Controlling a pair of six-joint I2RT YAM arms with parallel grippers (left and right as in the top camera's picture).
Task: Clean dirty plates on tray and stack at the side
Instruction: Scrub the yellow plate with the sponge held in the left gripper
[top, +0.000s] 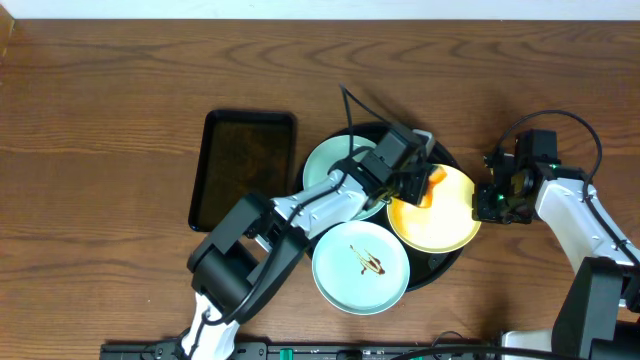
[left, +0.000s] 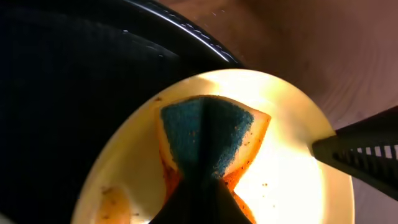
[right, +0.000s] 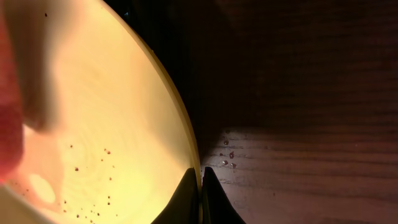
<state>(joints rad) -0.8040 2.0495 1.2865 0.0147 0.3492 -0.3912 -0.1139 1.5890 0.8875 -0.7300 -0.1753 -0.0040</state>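
Observation:
The round black tray (top: 447, 268) holds two mint-blue plates and a yellow plate (top: 440, 232). One mint-blue plate (top: 335, 160) lies at the tray's left, partly under my left arm. The other (top: 345, 275) lies at the front and bears a brown smear. My left gripper (top: 425, 186) is shut on an orange sponge with a blue-green scrub face (left: 208, 134) and presses it on the yellow plate (left: 292, 180). My right gripper (right: 200, 186) is shut on the yellow plate's right rim (right: 180, 118). Small brown crumbs dot the plate.
A smaller black rectangular tray (top: 242, 165) lies to the left of the round tray. A few crumbs (right: 229, 158) lie on the wooden table (top: 120, 120) beside the plate's rim. The black tray shows behind the plate in the left wrist view (left: 74, 81).

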